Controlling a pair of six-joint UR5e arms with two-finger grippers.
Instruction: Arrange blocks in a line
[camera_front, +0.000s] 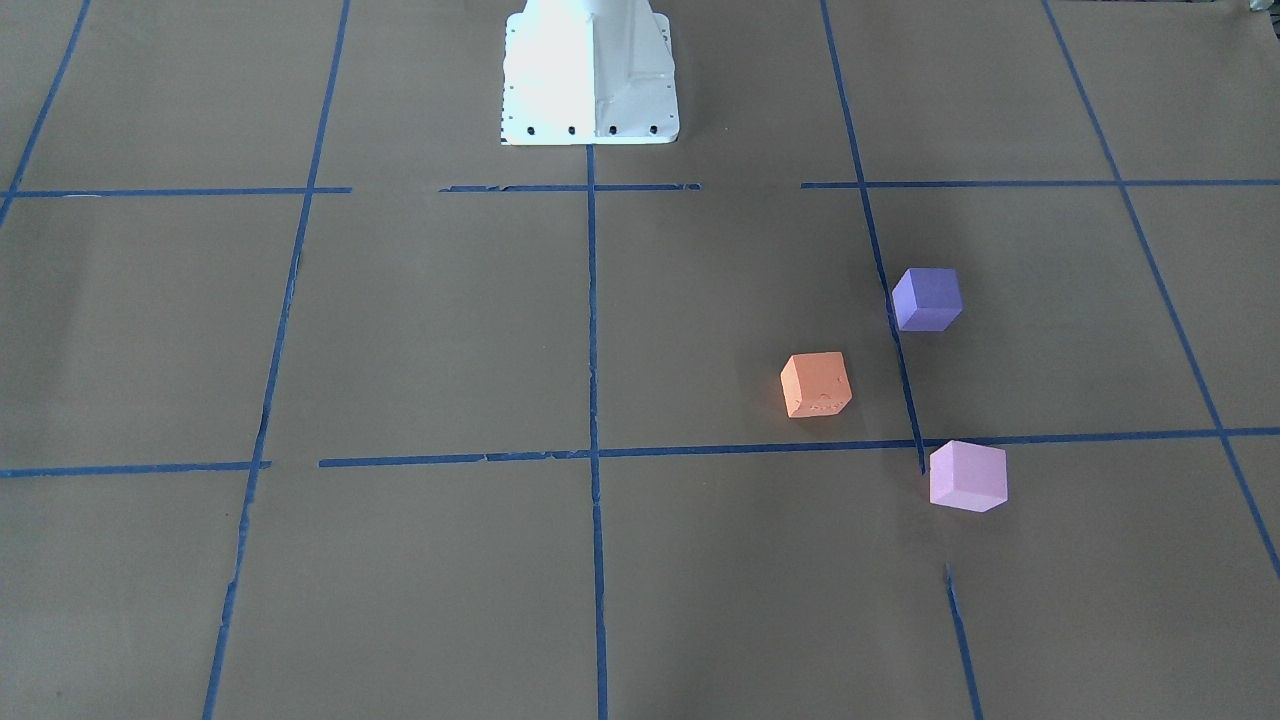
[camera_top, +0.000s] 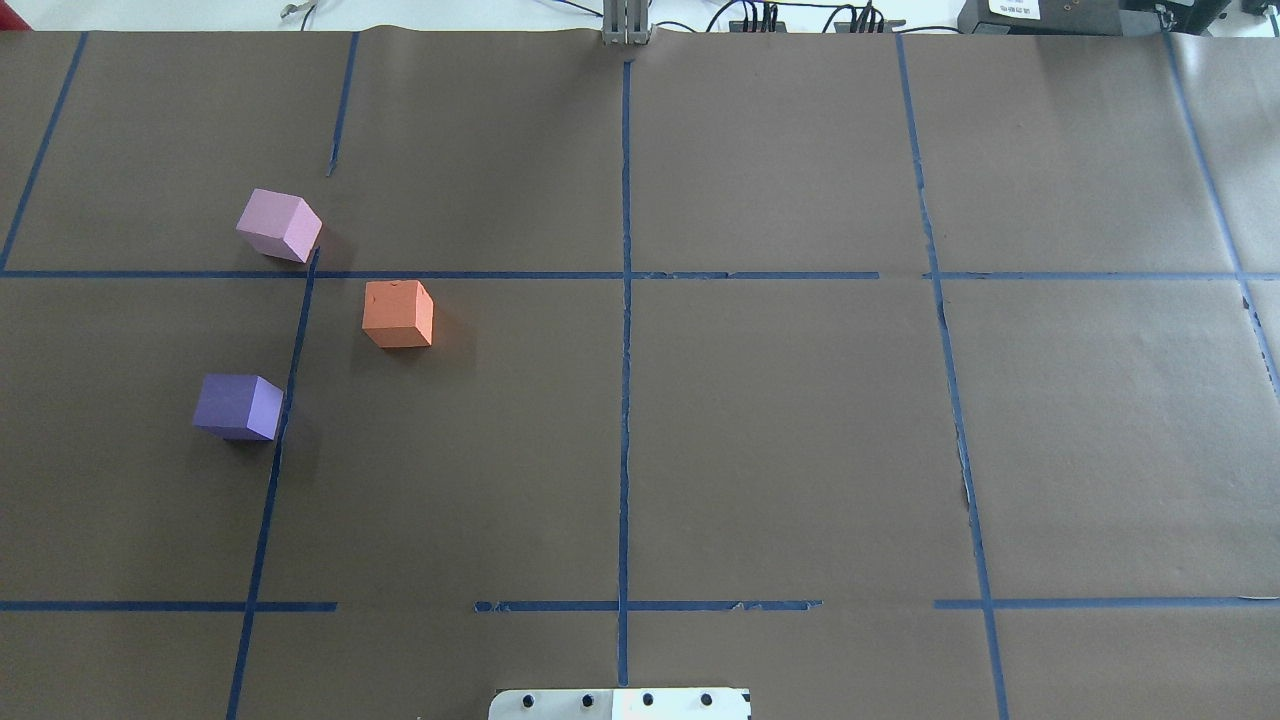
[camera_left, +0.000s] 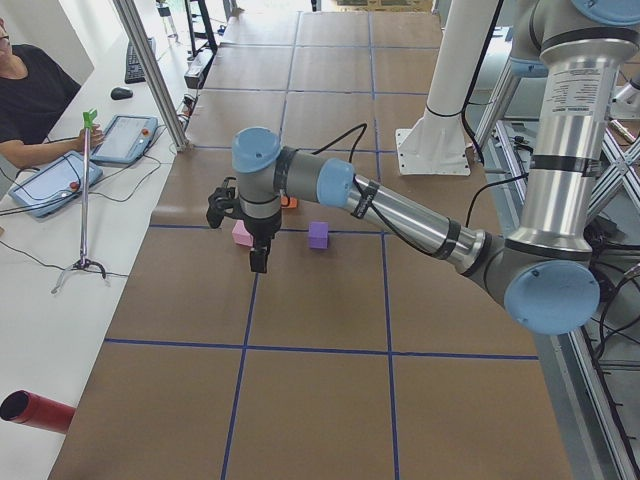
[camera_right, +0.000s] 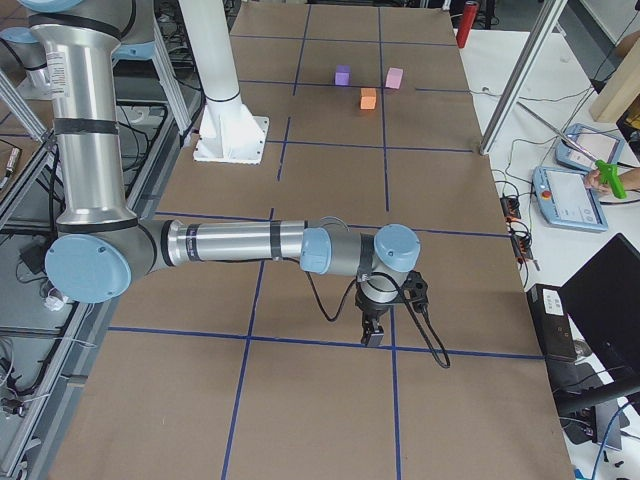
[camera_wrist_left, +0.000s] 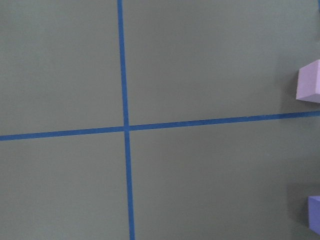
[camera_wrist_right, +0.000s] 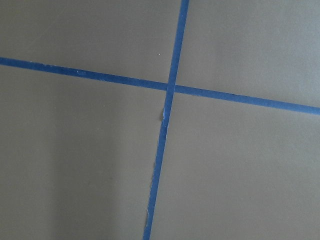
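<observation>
Three cubes lie apart on the brown paper. The orange block (camera_front: 816, 384) (camera_top: 398, 313) sits between the other two, offset from them. The purple block (camera_front: 927, 298) (camera_top: 238, 406) lies nearer the robot base. The pink block (camera_front: 967, 476) (camera_top: 280, 225) lies farther out. My left gripper (camera_left: 258, 262) hangs above the table just short of the pink block (camera_left: 241, 234); I cannot tell whether it is open. Its wrist view catches the pink block (camera_wrist_left: 310, 82) and the purple block (camera_wrist_left: 314, 212) at the right edge. My right gripper (camera_right: 373, 338) hovers far from the blocks (camera_right: 368, 98); I cannot tell whether it is open.
Blue tape lines (camera_top: 624, 300) divide the paper into squares. The white robot base (camera_front: 590, 75) stands at the table's robot side. An operator (camera_left: 30, 100) with tablets sits beside the table. A metal stand (camera_left: 85, 200) and a red cylinder (camera_left: 38, 411) are off the paper.
</observation>
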